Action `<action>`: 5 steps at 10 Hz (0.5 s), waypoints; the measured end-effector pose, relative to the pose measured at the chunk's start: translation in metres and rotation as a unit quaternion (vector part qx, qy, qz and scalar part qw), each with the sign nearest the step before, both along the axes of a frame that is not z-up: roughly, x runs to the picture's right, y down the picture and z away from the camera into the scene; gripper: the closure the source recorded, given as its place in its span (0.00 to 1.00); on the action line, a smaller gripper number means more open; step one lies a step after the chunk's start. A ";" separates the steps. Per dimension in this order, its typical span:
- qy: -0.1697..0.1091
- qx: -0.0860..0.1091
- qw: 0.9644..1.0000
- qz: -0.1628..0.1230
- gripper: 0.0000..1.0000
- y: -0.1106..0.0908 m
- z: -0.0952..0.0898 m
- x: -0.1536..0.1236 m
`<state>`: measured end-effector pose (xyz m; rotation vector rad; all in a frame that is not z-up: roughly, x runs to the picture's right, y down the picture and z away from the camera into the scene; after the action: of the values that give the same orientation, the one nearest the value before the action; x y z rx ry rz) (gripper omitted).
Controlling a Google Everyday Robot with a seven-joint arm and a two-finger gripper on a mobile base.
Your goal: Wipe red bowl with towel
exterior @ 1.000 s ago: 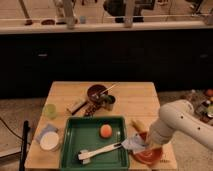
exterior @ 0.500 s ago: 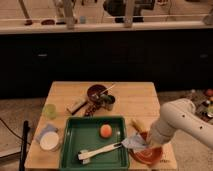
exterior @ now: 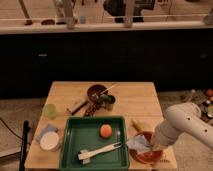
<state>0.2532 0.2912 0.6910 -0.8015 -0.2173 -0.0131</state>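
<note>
1. Bowl, red (exterior: 146, 157): stood at the front right corner of the worktop (exterior: 140, 100), just beside the right wall of the green tray (exterior: 66, 150). Its front rim, part of its back rim and part of the inside showed; the rest was covered.
2. Towel (exterior: 138, 145): pale and crumpled, lay over the bowl's left rim, touching it and reaching toward the tray edge.
3. Gripper (exterior: 154, 145): sat low over the bowl at the towel's right side, at the end of the white arm that came in from the right. It stood shut; whether it held the towel could not be told.
4. Tray contents: an orange ball (exterior: 105, 131) and a white brush (exterior: 99, 151), both apart from the bowl.
5. Other items: a dark bowl (exterior: 95, 92) at the back, a green cup (exterior: 49, 110) at the left, a white dish (exterior: 50, 141) at the front left, all well apart from the work.
6. Progress, as judged: towel and bowl had been brought together, so the reaching step looked done and the wiping looked in hand. How much of the inside had been covered could not be read; sweeping the towel round the rest of the bowl appeared to remain.
</note>
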 end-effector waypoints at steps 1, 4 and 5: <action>0.003 -0.001 1.000 0.001 1.00 0.002 0.001 0.002; 0.015 -0.008 1.000 0.008 1.00 0.007 0.004 0.014; 0.018 -0.007 1.000 0.009 1.00 0.007 0.004 0.016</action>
<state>0.2694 0.2982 0.6952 -0.8139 -0.1910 0.0190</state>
